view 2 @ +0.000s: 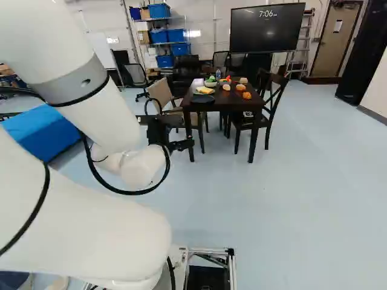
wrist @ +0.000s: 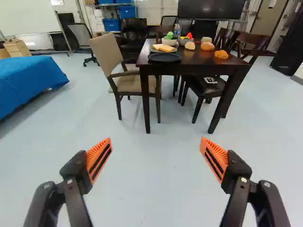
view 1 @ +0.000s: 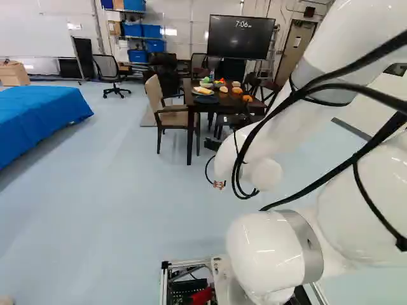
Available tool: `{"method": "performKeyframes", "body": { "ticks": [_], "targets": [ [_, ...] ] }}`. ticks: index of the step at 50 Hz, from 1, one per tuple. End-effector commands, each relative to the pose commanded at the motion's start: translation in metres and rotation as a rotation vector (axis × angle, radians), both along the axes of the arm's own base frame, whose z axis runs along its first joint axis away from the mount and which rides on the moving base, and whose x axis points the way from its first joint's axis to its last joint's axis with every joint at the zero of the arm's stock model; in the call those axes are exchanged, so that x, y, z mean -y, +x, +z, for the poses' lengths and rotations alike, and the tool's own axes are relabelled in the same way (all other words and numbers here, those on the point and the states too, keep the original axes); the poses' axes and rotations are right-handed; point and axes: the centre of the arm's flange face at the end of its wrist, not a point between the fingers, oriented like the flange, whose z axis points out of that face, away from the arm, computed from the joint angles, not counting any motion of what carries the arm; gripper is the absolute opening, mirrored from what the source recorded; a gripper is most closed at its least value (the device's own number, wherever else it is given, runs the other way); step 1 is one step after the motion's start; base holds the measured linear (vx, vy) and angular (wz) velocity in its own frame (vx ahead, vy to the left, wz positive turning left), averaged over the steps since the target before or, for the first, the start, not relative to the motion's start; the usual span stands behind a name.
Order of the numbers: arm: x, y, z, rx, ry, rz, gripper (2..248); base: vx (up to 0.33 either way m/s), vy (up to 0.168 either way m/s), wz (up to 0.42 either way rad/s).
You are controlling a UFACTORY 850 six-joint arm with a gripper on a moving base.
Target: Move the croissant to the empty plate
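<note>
pale blue, glossy floor [wrist: 156, 165] spreads under and ahead of the gripper [view 2: 166, 132]. farther ahead stands a dark wooden dining table [wrist: 189, 70], with a beige upholstered armchair [wrist: 106, 54] at its left side and a dark wooden chair with a black seat [wrist: 206, 87] at its right. ahead-left of the gripper lies a bright blue cloth [wrist: 28, 85], with a whiteboard [wrist: 23, 16] and a mesh office chair [view 1: 107, 70] beyond. well past the table, a white wall [view 1: 181, 13] catches bright glints behind shelved blue bins [view 2: 160, 11] and a large dark screen [view 2: 266, 30]. ahead-right are a stepladder [view 2: 300, 54], a brown door [view 2: 335, 42] and a tall black cabinet [view 2: 369, 66].
</note>
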Motion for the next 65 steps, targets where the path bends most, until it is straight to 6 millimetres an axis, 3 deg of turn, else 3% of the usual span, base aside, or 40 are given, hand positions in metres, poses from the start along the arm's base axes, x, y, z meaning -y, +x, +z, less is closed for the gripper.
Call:
{"method": "performKeyframes", "body": {
  "ticks": [18, 47, 65],
  "targets": [
    [0.0, 0.0, 0.0, 0.0, 0.0, 0.0, 247, 0.228, -0.067, 0.001],
    [0.0, 0.0, 0.0, 0.0, 0.0, 0.0, 247, 0.232, -0.126, 0.0],
    [0.0, 0.0, 0.0, 0.0, 0.0, 0.0, 247, 0.209, -0.109, -0.147]
  ]
}}
